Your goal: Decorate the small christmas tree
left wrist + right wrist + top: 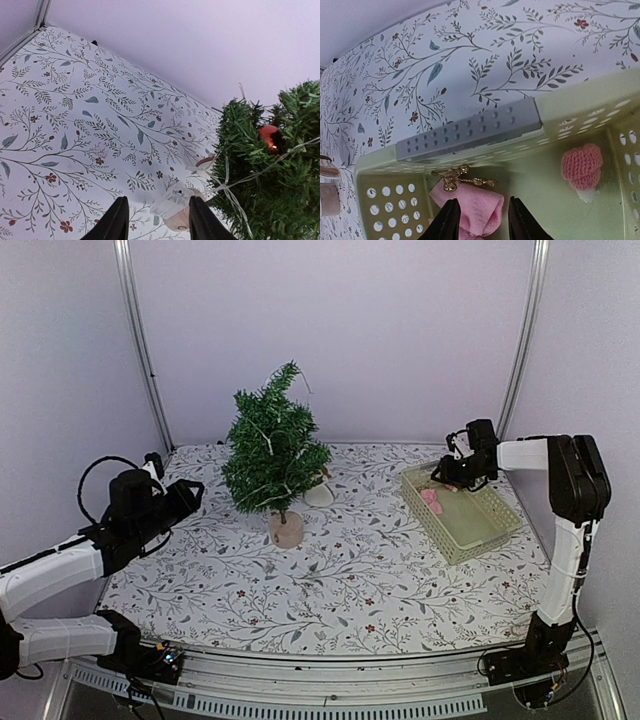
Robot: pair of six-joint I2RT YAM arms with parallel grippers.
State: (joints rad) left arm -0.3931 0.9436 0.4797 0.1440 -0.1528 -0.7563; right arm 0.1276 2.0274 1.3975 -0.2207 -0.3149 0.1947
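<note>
Both jaws gape empty. Our right gripper (480,222) hangs over the pale green perforated basket (480,540), pink knitted ornaments (581,167) left inside; the small dark green bristly christmas tree (275,450), centre-left overhead, shows one red ball (267,133).

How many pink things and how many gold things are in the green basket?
Pink: 2, the knitted hat and the soft cloth piece
Gold: 1, the gold ornament
Total: 3 things in the green basket
</note>
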